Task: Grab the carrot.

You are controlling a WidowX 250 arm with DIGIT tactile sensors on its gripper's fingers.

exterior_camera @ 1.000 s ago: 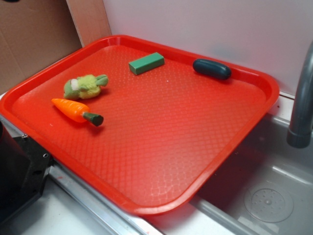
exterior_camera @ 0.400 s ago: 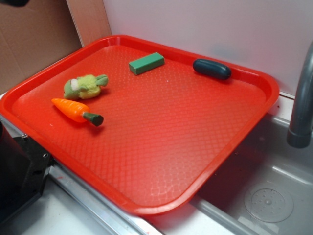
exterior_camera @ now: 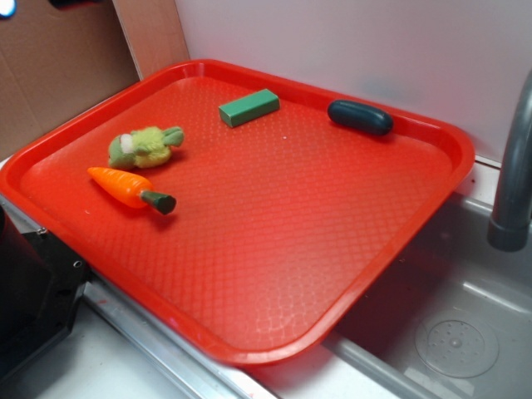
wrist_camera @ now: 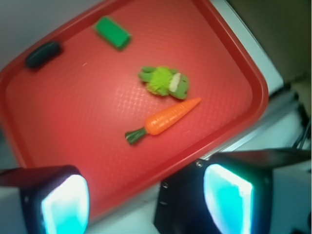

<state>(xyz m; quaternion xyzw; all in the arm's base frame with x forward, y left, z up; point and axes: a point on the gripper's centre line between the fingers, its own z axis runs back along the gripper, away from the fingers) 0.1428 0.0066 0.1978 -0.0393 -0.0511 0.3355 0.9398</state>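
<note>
The orange carrot [exterior_camera: 122, 186] with its dark green stem lies on the left side of the red tray [exterior_camera: 432, 137], pointed end toward the left rim. From the wrist view the carrot [wrist_camera: 170, 117] is far below and ahead of my gripper [wrist_camera: 146, 200]. Both fingers [wrist_camera: 66, 204] frame the bottom of that view, spread wide, with nothing between them. My gripper is open and high above the tray's near-left edge. Only a sliver of a glowing pad [exterior_camera: 7, 8] shows in the exterior view's top left corner.
A fuzzy yellow-green plush toy [exterior_camera: 145, 145] lies just behind the carrot. A green block [exterior_camera: 248, 107] and a dark oblong piece [exterior_camera: 360, 117] sit near the tray's far rim. A black box [exterior_camera: 33, 291] is left of the tray, a sink [exterior_camera: 457, 332] and faucet [exterior_camera: 515, 183] on the right.
A little more of the gripper now shows at the top left corner of the exterior view, with a glowing pad visible. The carrot and other objects have not moved.
</note>
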